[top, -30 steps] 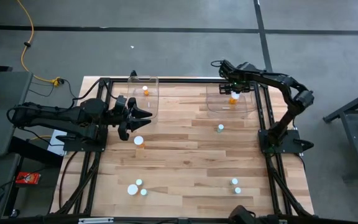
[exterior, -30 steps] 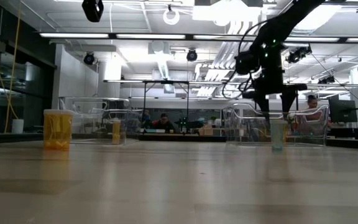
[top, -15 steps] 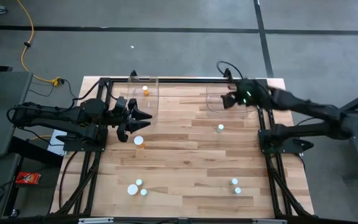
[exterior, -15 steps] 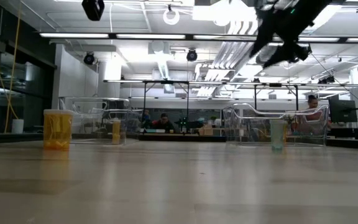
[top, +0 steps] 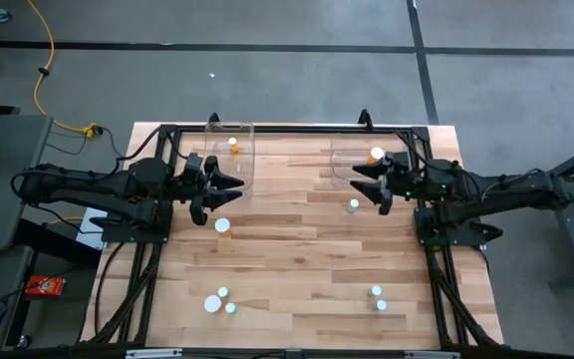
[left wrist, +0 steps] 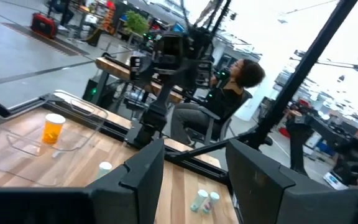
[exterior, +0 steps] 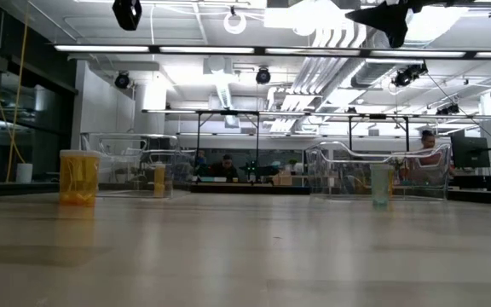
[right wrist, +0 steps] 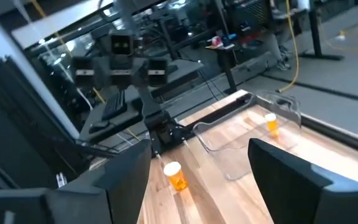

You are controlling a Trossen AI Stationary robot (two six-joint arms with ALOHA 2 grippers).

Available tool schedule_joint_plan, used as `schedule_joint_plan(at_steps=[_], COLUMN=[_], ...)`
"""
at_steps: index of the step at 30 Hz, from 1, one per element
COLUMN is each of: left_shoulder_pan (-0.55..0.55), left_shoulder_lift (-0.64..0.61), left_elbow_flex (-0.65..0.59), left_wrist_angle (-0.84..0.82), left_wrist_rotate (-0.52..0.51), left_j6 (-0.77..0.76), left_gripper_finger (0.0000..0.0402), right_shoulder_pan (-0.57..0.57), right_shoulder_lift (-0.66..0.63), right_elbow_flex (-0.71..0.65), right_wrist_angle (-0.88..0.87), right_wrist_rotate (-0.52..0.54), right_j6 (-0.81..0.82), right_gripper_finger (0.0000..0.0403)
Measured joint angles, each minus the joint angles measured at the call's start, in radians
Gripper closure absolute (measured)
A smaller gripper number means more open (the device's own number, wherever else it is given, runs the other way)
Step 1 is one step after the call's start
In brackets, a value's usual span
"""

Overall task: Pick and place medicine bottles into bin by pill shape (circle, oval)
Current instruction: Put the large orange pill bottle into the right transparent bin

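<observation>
Hovering level over the plank desk (top: pixel 297 239), both hands empty.
Right hand (top: pixel 375 184) gapes beside clear bin (top: pixel 352 172); left hand (top: pixel 222 187) half-open near white-capped bottle (top: pixel 223 226).

White-capped medicine bottles (top: pixel 223 226) stand scattered upright on the table, two inside bins (top: pixel 252 160).

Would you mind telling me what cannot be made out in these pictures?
- Pill shapes: the medicine bottles are too small in the high view.
- Right bin: its bottle's body is partly hidden under its cap from above.
- Right gripper: cut off by the low view's top edge.
- Labels: unreadable everywhere.
</observation>
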Motion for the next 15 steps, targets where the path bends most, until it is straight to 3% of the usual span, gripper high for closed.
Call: schedule_joint_plan(at_steps=[15], left_shoulder_pan=[0.000], left_shoulder_lift=[0.000], left_elbow_flex=[0.000], left_wrist_angle=[0.039], left_wrist_rotate=[-0.011], left_j6=[0.066], left_gripper_finger=[0.0238], right_shoulder_pan=[0.010], right_shoulder_lift=[0.000], right_elbow_flex=[0.001], right_wrist_angle=[0.001], right_wrist_rotate=[-0.034], right_j6=[-0.054], right_gripper_finger=[0.0141])
